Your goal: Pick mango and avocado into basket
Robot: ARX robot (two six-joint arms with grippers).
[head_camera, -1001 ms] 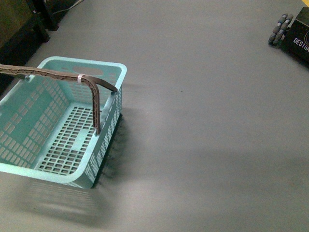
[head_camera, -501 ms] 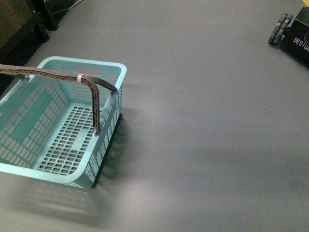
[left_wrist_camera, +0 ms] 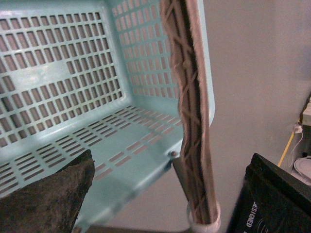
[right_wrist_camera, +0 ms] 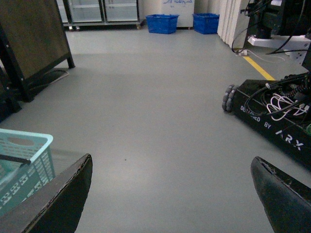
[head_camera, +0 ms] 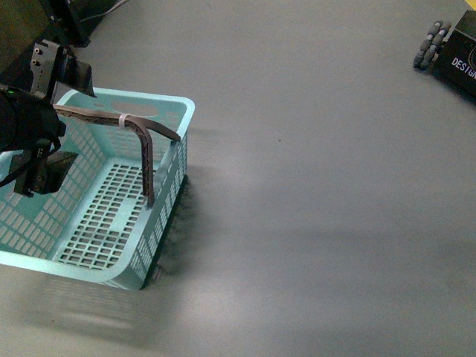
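Part of basket behind left end effector

The left claw is blurred, its arm cut off at the picture's edge. It hides part of the basket wall behind it; the basket's side beyond the claw is cropped. Well apart, a black box is cropped mid-lettering.

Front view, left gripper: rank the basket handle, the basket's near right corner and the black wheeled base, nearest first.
1. basket handle: far left, crossing the gap between the open jaws of the left gripper.
2. basket's near right corner: lower left, toward the camera.
3. black wheeled base: top right corner, across the bare floor.
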